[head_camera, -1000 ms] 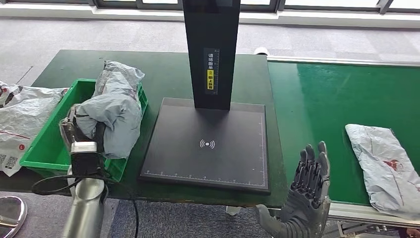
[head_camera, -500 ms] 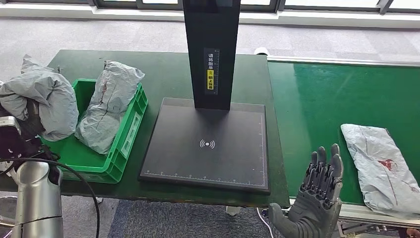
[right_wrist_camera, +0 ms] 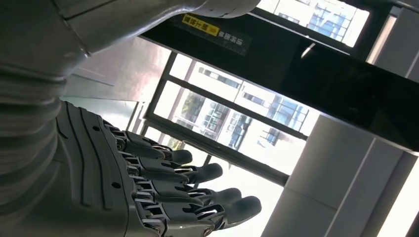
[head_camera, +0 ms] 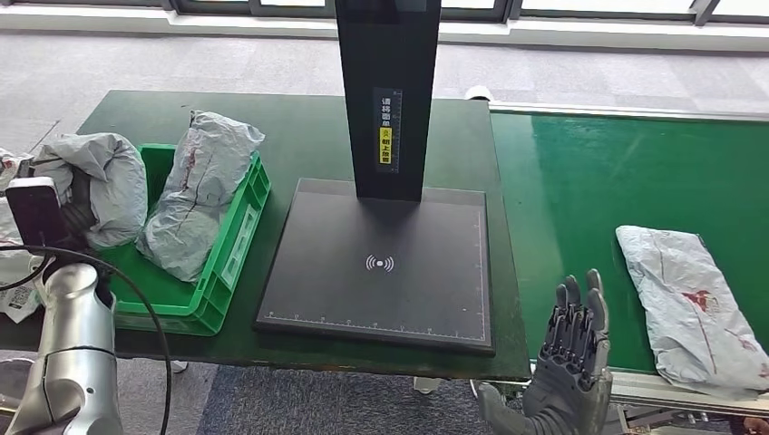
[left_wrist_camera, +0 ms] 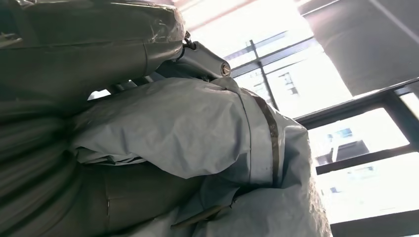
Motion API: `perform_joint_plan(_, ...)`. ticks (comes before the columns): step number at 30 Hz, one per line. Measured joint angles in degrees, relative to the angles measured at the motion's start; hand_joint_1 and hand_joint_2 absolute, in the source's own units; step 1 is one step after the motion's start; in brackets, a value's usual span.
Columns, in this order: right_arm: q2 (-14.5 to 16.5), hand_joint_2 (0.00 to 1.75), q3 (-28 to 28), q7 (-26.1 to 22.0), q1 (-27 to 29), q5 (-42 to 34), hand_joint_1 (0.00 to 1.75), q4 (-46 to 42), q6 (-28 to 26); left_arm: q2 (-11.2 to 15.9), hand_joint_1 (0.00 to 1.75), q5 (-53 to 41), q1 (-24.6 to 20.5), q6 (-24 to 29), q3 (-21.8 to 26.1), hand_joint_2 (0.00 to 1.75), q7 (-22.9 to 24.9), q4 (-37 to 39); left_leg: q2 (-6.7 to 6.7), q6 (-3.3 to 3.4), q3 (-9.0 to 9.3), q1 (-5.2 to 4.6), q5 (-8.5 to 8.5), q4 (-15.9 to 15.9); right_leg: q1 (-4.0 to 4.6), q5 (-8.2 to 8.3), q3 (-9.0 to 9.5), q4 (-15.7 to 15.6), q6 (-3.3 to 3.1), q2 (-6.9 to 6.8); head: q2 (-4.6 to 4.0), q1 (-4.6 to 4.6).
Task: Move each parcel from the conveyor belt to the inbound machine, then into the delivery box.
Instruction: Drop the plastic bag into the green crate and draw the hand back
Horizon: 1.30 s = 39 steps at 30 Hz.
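One grey parcel (head_camera: 195,195) leans inside the green delivery box (head_camera: 227,263), a second parcel (head_camera: 104,186) is gripped by the left hand (head_camera: 77,213) at the box's left edge, a third parcel (head_camera: 694,304) lies on the conveyor belt (head_camera: 589,181), and the right hand (head_camera: 571,349) is empty with fingers extended.

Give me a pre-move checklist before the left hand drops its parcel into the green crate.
1. Left hand holds the grey parcel: ok.
2. Parcel over the green crate: not ok, it hangs at the crate's outer edge.
3. Room in the crate: cannot tell; a second parcel fills its right side.
4. Scanner plate bare: ok.
5. Right hand open, fingers apart: ok.
6. Next parcel on the conveyor belt: ok.
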Motion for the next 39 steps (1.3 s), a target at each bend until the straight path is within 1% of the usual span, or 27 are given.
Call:
perform_joint_plan(3,0.7,1.75,-1.0,0.0,0.3,0.6,0.0,-0.3,1.2,-0.3,1.75,-0.3,-0.3,-0.1,0.5,1.75,0.1,3.1,0.01,0.0,0.0,0.01,0.0,0.0,0.01,0.0,-0.02,0.0,0.0,0.01,0.0,0.0)
perform_joint_plan(9,1.5,1.75,-2.1,0.0,0.8,1.0,0.0,-0.5,1.7,-0.6,1.75,0.0,-0.5,-0.2,1.0,1.75,-0.2,6.8,0.02,-0.01,-0.01,0.02,0.0,0.0,0.03,-0.01,-0.02,0.0,-0.02,0.05,0.0,0.0)
perform_joint_plan(12,1.6,1.75,-2.6,0.0,0.9,1.1,0.0,-0.5,1.8,-0.6,1.75,1.2,-0.7,-1.0,2.0,1.75,-1.3,9.4,0.04,-0.01,0.0,0.02,0.0,0.0,0.03,-0.01,-0.02,0.0,-0.02,0.06,0.0,0.0)
perform_joint_plan(13,1.6,1.75,-2.7,0.0,1.0,1.0,0.0,-0.5,1.7,-0.6,1.7,1.6,-0.7,-1.2,2.2,1.75,-1.9,10.2,0.04,-0.01,0.0,0.02,0.0,0.0,0.03,-0.01,-0.03,0.0,-0.02,0.07,0.0,0.0)
perform_joint_plan(16,1.6,1.75,-3.0,0.0,1.0,1.2,0.0,-0.5,1.5,-0.7,0.41,2.1,-1.0,-1.4,2.9,1.75,-2.7,12.0,0.03,-0.01,0.0,0.03,0.0,0.0,0.03,-0.01,-0.04,0.0,-0.02,0.06,-0.01,0.0)
perform_joint_plan(17,1.8,1.75,-3.2,0.0,1.0,1.5,0.0,-0.5,1.5,-0.7,0.02,2.0,-1.2,-1.4,3.0,1.31,-2.7,12.4,0.03,-0.01,0.0,0.03,0.0,0.0,0.03,-0.01,-0.03,0.0,-0.01,0.05,-0.01,0.0)
perform_joint_plan(20,2.4,1.75,-4.1,0.0,1.1,2.2,0.0,-0.5,1.9,-1.1,0.0,1.6,-2.2,-1.3,3.2,0.0,-2.0,13.1,0.01,-0.01,0.01,0.03,0.01,0.0,0.03,0.0,-0.01,0.0,-0.02,0.03,0.0,0.0)
perform_joint_plan(24,3.1,1.75,-5.6,0.0,1.2,2.8,0.0,-0.5,2.5,-1.6,0.0,2.3,-2.6,-0.7,3.2,0.0,-1.6,13.1,0.01,-0.02,0.01,0.03,0.02,0.0,0.03,0.02,0.0,0.0,-0.04,0.04,0.0,0.0)
perform_joint_plan(28,3.8,1.75,-7.7,0.0,1.7,3.2,0.0,-1.1,2.2,-2.6,0.0,4.5,-1.5,-1.1,3.3,0.0,-2.0,10.6,0.0,-0.02,0.0,0.02,0.02,0.0,0.03,0.02,0.02,0.0,-0.04,0.03,0.0,0.0)
perform_joint_plan(32,4.3,1.75,-9.8,0.0,2.4,3.7,0.0,-2.3,1.9,-4.9,0.0,6.5,1.6,-1.1,3.3,0.0,-2.5,4.5,0.04,-0.02,-0.01,0.02,-0.01,0.0,0.02,0.02,-0.01,0.0,-0.04,0.09,0.0,0.0)
perform_joint_plan(36,4.6,1.75,-11.5,0.0,2.6,4.0,0.0,-2.6,1.6,-7.4,0.0,7.2,5.1,2.2,3.3,0.0,-3.4,-2.8,0.07,-0.03,-0.02,0.01,-0.07,0.0,0.02,0.01,-0.03,0.0,-0.03,0.11,0.0,0.0)
perform_joint_plan(39,4.8,1.75,-12.3,0.0,2.5,4.2,0.0,-2.6,1.4,-8.7,0.0,7.9,7.1,4.1,3.3,0.0,-3.8,-7.2,0.06,-0.03,-0.03,0.01,-0.07,0.0,0.02,0.0,-0.03,0.0,-0.03,0.1,0.0,0.0)
